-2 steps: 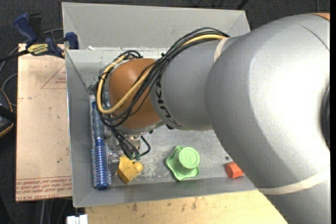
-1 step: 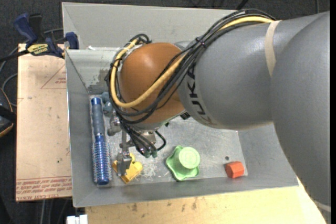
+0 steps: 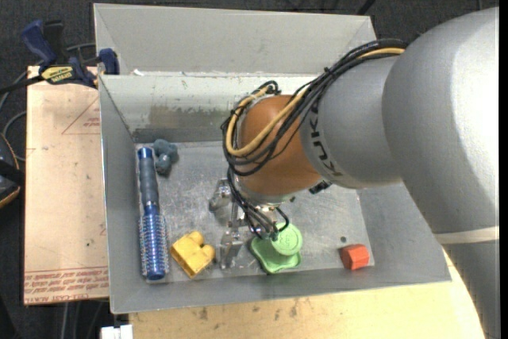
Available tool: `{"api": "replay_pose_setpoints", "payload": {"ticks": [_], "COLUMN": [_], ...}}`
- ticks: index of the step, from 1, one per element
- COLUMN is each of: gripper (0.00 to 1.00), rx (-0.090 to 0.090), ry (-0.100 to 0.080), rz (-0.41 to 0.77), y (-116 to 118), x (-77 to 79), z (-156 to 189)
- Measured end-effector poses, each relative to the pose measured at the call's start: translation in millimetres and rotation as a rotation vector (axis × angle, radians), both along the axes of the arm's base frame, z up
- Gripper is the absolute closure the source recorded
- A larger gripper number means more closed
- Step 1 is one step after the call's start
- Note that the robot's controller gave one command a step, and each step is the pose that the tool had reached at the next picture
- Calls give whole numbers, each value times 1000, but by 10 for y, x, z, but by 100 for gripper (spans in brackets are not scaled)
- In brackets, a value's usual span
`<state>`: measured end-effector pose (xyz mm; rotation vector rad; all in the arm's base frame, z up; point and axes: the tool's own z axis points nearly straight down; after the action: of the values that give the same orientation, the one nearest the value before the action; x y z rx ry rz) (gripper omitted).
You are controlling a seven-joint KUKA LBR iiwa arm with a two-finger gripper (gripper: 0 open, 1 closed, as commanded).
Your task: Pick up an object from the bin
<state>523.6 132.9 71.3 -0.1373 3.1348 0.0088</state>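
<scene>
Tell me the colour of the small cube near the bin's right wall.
Orange cube, in the camera view.

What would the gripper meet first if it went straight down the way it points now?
Probably the bare bin floor: the gripper points down into the gap between the yellow block and the green lump. Depth is unclear, so it might graze the green lump first.
</scene>
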Motion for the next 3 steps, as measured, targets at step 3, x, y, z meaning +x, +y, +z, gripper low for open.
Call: {"api": "replay_pose_setpoints", "payload": {"ticks": [3], "gripper": [0], "rx": [-3], "ry": [-9], "rz": [355], "y": [-2191], "x": [122], "z": [29]}}
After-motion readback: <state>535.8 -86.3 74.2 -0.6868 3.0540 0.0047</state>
